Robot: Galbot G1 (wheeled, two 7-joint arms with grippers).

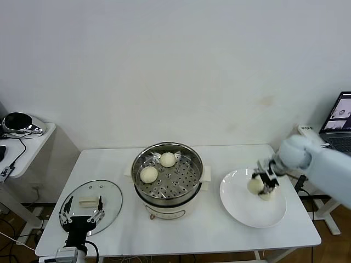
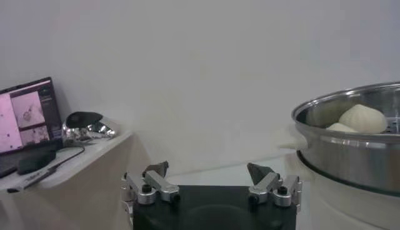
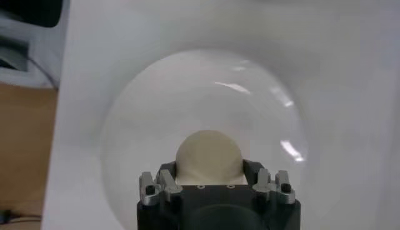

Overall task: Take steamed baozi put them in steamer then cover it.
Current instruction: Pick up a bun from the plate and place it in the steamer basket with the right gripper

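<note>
The baozi [image 1: 255, 186] in play sits on the white plate [image 1: 241, 209] at the robot's right, toward the plate's inner, far side. A second bun [image 1: 267, 195] seems to peek out just in front of it on the plate, mostly hidden by the gripper. The right gripper [image 1: 264, 181] is down on the first bun: in the right wrist view the bun [image 3: 208, 153] fills the space between the 2 fingers, which stand on either side of it, closed in against its flanks. So this pincer is clamped on the baozi, with the bun directly under and between the fingertips, not off to one side. I cannot tell whether it rests on the plate or is just clear of it.

From there the steamer [image 1: 167, 194] lies to the robot's left, just beside the plate, its perforated tray already carrying 2 buns [image 1: 149, 174] in the far-left part. The open room is the tray's near and right portion, the side closest to the right arm, so the carry is likely a short lift and a leftward sweep over the steel rim.

Further left, the glass cover [image 1: 112, 203] lies flat on the table [image 1: 219, 235]. The left gripper [image 1: 82, 217] hovers over it, fingers spread wide apart and holding nothing, the nearer arm for the lid.
</note>
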